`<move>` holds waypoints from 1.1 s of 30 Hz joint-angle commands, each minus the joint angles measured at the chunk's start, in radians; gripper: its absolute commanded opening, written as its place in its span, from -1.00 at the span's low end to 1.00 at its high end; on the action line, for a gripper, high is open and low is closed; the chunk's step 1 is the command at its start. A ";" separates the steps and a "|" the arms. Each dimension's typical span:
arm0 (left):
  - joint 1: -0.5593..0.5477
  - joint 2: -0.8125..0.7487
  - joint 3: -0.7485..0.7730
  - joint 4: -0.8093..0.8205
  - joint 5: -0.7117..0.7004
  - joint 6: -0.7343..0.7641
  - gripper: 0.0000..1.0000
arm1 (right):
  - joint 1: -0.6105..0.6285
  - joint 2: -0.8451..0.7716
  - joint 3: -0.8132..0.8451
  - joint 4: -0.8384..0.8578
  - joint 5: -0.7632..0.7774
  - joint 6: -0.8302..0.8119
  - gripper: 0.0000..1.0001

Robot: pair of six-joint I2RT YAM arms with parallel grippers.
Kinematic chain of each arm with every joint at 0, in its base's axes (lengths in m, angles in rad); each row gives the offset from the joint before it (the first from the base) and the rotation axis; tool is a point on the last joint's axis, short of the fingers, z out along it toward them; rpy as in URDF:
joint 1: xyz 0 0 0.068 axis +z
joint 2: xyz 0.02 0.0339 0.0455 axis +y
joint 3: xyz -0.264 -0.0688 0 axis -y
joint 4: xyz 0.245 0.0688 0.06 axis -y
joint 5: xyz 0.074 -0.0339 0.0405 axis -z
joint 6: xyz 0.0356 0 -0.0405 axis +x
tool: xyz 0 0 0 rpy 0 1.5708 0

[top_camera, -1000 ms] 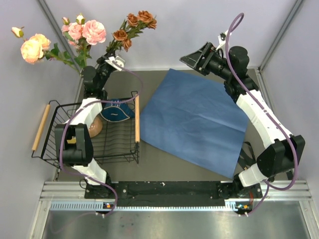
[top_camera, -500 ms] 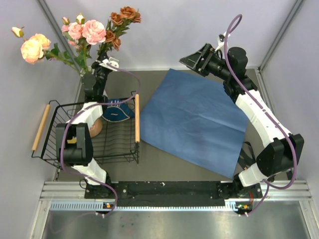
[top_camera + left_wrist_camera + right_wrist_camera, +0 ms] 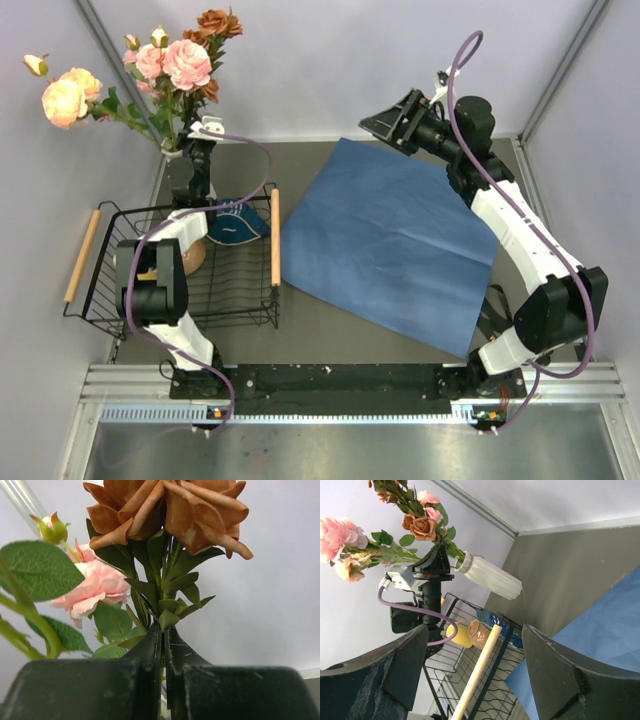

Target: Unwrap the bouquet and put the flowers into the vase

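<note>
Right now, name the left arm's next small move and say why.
Probably ease the rust-orange flower down into the vase. The left pincer is shut on its stem right at the vase's rim, next to the pink roses already standing in it.

Left end effector (image 3: 163, 632) clamped, right end effector (image 3: 475, 635) gaping

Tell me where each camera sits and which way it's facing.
Top external: above and behind the bases, looking down on blue paper sheet and wire basket; both arms show.
Left wrist: looks up past shut left fingers pinching the rust-orange flowers.
Right wrist: faces leftward between open right fingers at the white vase and left arm.
Shared: both wrist views show the rust-orange flowers.
</note>
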 commanded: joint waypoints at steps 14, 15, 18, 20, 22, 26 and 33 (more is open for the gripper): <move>0.003 0.033 -0.053 0.141 -0.134 -0.097 -1.00 | -0.009 0.033 -0.003 0.042 -0.017 0.022 0.50; 0.003 0.033 -0.056 0.139 -0.132 -0.102 -1.00 | -0.009 0.036 -0.002 0.040 -0.019 0.022 0.50; 0.003 0.031 -0.064 0.142 -0.135 -0.110 -1.00 | -0.004 0.048 0.005 0.031 -0.019 0.021 0.50; 0.003 0.031 -0.068 0.147 -0.144 -0.111 -1.00 | -0.001 0.052 0.012 0.020 -0.019 0.015 0.50; 0.003 0.028 -0.077 0.148 -0.144 -0.116 -1.00 | 0.002 0.052 0.015 0.014 -0.014 0.012 0.50; 0.001 0.012 -0.097 0.155 -0.157 -0.136 -0.83 | 0.003 0.052 0.017 0.008 -0.011 0.007 0.49; 0.003 -0.027 -0.136 0.171 -0.189 -0.154 -0.20 | 0.014 0.050 0.015 0.005 -0.013 0.007 0.50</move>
